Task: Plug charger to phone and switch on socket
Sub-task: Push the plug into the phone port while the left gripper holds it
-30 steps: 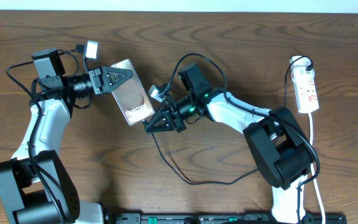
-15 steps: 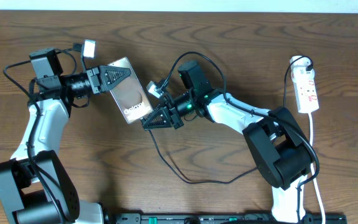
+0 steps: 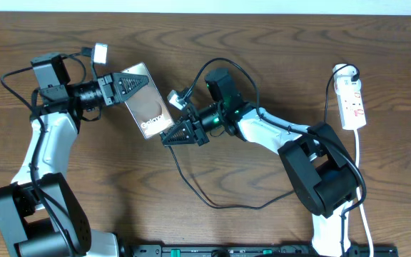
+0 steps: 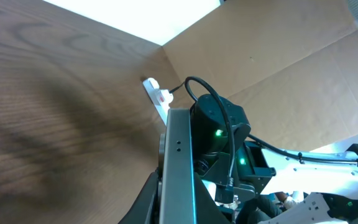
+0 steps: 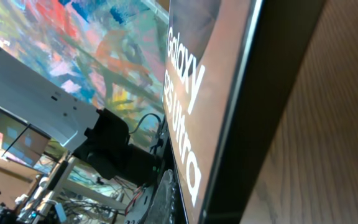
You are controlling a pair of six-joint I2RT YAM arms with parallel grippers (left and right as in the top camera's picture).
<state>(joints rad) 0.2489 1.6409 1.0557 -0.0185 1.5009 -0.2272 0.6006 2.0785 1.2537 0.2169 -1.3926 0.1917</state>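
Phone (image 3: 152, 113) sat left of centre over the surface (image 3: 262, 43), left end effector (image 3: 140, 82) clamped on its top end. Right end effector (image 3: 168, 138) was clenched on the charger (image 3: 191, 187) plug at the phone's lower edge. Socket (image 3: 352, 100) lay far right.
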